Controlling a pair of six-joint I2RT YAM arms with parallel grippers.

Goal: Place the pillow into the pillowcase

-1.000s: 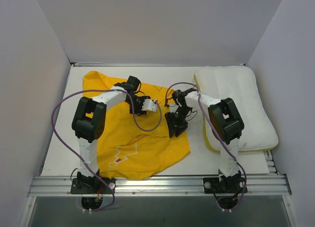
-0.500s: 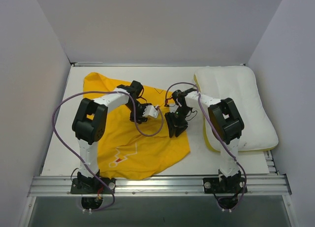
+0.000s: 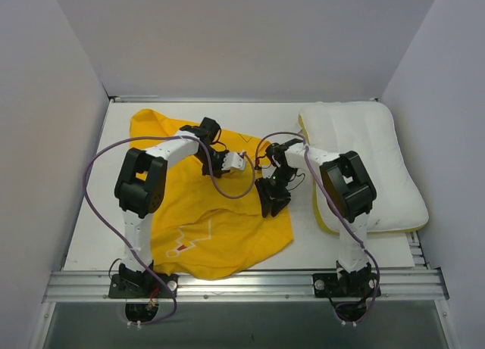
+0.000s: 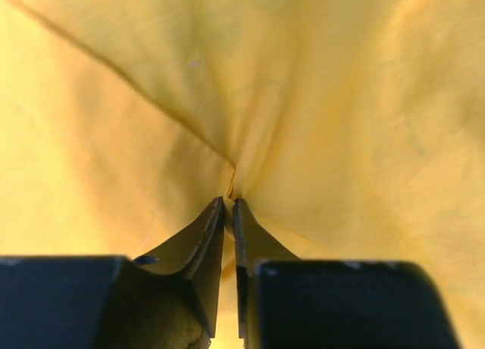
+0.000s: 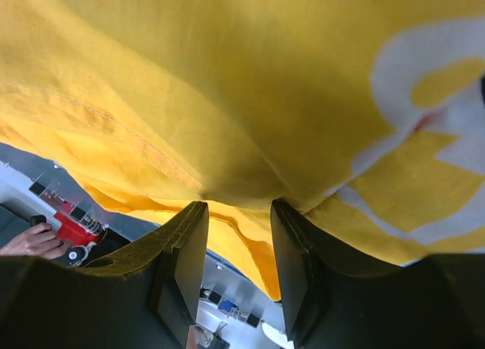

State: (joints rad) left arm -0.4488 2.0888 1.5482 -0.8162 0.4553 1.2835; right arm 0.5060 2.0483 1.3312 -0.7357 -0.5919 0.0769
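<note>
The yellow pillowcase (image 3: 189, 213) lies crumpled on the left and middle of the table, with a white print showing near its front. The white pillow (image 3: 364, 160) lies flat at the right, apart from it. My left gripper (image 3: 229, 163) is over the case's far middle; in the left wrist view (image 4: 229, 204) it is shut on a pinch of yellow cloth (image 4: 303, 99). My right gripper (image 3: 271, 200) is at the case's right edge; in the right wrist view (image 5: 239, 209) its jaws stand apart, with a hanging fold of the cloth (image 5: 227, 76) between them.
Grey walls close in the white table (image 3: 91, 213) on the left, back and right. An aluminium rail (image 3: 242, 285) runs along the near edge by the arm bases. Purple cables (image 3: 91, 182) loop beside both arms.
My left gripper dipped toward me and then went back a little farther away, still on the cloth. My right gripper has shifted slightly nearer at the case's edge.
</note>
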